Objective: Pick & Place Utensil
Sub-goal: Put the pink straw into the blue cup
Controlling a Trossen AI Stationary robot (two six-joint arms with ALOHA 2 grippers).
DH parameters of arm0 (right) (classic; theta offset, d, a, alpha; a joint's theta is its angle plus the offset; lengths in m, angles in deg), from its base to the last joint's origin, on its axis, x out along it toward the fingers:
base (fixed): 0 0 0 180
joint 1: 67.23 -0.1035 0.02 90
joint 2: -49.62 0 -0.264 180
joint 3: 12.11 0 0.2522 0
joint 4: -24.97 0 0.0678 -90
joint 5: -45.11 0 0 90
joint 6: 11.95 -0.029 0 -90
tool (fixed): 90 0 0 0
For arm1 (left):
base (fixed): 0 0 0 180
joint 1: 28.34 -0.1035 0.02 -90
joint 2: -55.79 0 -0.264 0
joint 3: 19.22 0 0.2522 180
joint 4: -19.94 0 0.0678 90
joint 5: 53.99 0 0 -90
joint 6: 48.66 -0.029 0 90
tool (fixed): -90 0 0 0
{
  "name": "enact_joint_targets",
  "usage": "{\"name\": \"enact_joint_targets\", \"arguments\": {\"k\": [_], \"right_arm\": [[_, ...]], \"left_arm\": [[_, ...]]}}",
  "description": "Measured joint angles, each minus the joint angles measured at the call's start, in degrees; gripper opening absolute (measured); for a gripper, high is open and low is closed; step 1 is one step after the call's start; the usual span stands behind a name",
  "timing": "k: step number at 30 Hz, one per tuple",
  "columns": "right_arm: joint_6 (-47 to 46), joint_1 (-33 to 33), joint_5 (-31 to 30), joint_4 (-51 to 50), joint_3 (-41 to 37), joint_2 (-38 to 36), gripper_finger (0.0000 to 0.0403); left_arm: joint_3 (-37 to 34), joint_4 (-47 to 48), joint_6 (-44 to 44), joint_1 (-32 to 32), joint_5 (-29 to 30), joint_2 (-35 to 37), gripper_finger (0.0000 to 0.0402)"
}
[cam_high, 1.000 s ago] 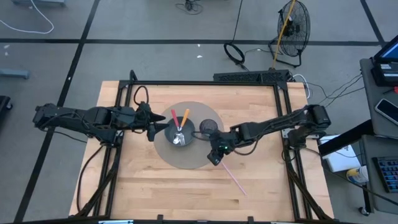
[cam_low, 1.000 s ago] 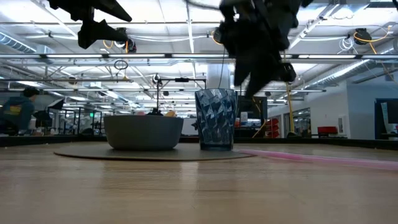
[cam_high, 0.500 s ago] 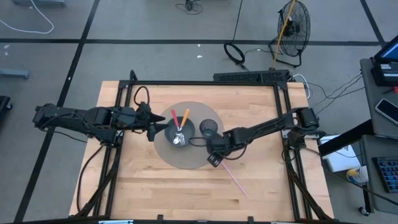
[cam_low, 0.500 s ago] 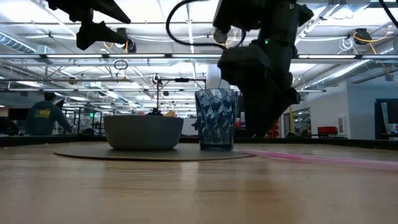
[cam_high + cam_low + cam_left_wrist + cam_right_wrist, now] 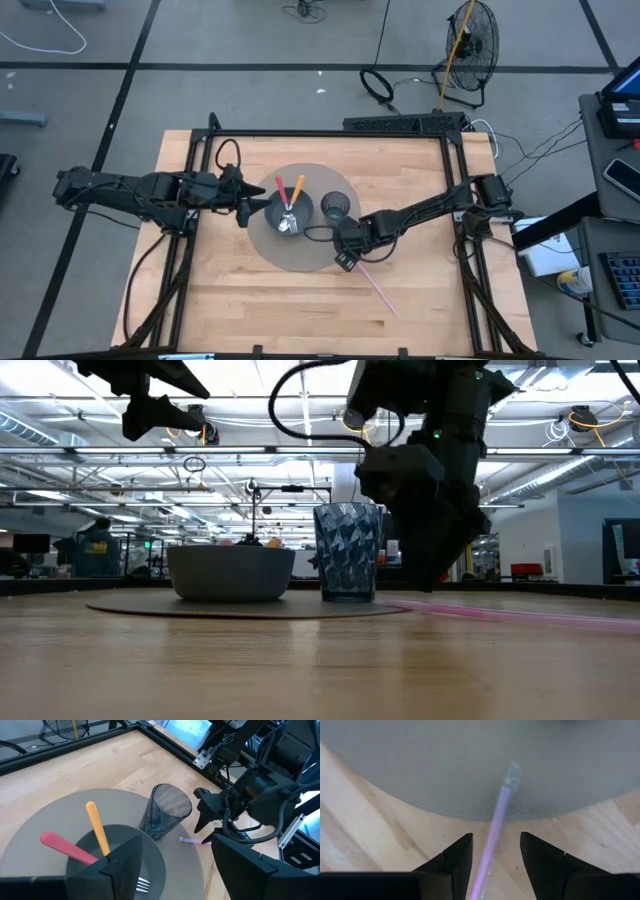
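Right pincer (image 5: 492,852) low over the worktop (image 5: 300,300) at the grey mat's (image 5: 285,255) edge — fingers spread, straddling the pink utensil (image 5: 495,827), not pinching it; its tip lies on the mat. Left pincer (image 5: 170,865) spread, empty, above the bowl (image 5: 287,211) holding red and orange utensils — tumbler (image 5: 336,206) beside.

R gripper (image 5: 344,262) lower, now astride pink utensil (image 5: 378,286) at mat (image 5: 270,250) edge.
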Motion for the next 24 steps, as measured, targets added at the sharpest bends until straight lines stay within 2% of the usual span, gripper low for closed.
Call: {"name": "enact_joint_targets", "arguments": {"k": [8, 24], "right_arm": [[-2.3, -1.28, 0.4, 1.73, -2.77, 0.0, 0.0161], [-3.53, -3.11, 0.34, 4.1, -3.04, 0.49, 0.0148]], "left_arm": [[0.0, 0.01, 0.09, 0.0, 0.01, 0.0, 0.0243], [0.0, -0.02, 0.33, 0.0, 0.01, 0.0, 0.0243]]}}
